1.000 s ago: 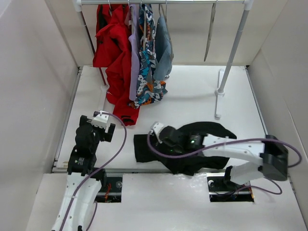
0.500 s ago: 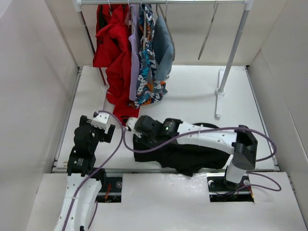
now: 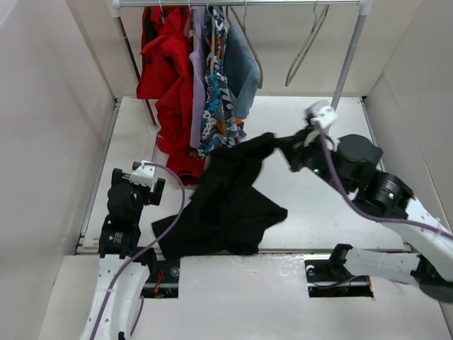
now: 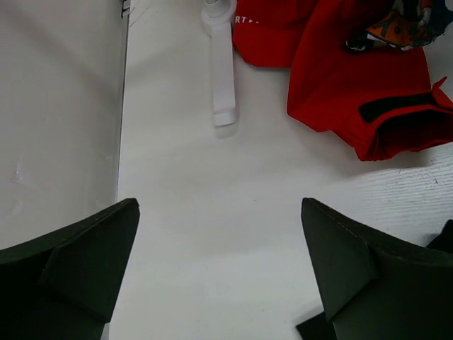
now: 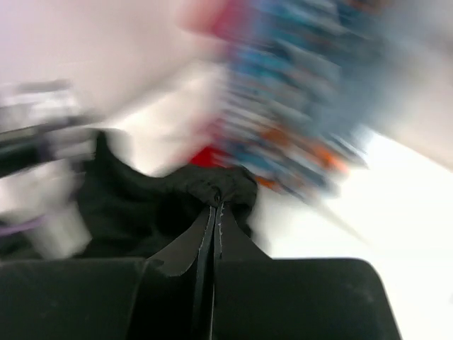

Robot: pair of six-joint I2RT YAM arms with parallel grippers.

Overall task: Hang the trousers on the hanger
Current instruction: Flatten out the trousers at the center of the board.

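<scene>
Your right gripper [image 3: 286,146] is clenched on one edge of the trousers [image 3: 226,205] and raised off the worktop [image 3: 318,198]. The wrist view is smeared, but it shows the jaws pinched together on a small bunch of black cloth. The rest of the garment drapes down and to the left of that gripper, with its lower part lying on the worktop. The hanger [image 3: 308,42] hangs tilted on the rail [image 3: 283,3], above and beyond the right gripper and apart from it. Your left gripper [image 3: 139,188] is released, jaws wide with nothing between them, low and near the cloth's left end.

Risks:
- **Slip:** It's a thin pinch on heavy cloth, so a quick lift likely pulls the fold out and drops the trousers.
- **Bunching:** With a one-point hold the trousers hang bunched and won't pass over the hanger bar cleanly unless your left gripper takes a second edge.
- **Snagging:** The trailing cloth runs just beside the red garment [image 3: 166,67] and the patterned clothes [image 3: 216,106], so a sideways sweep could snag or drag them.
- **Hanger:** It looks loose on its hook, and a nudge from the gripper or cloth could swing it away or knock it off the rail.
- **Speed:** The blur suggests a fast move, so slow down near the rail.
</scene>
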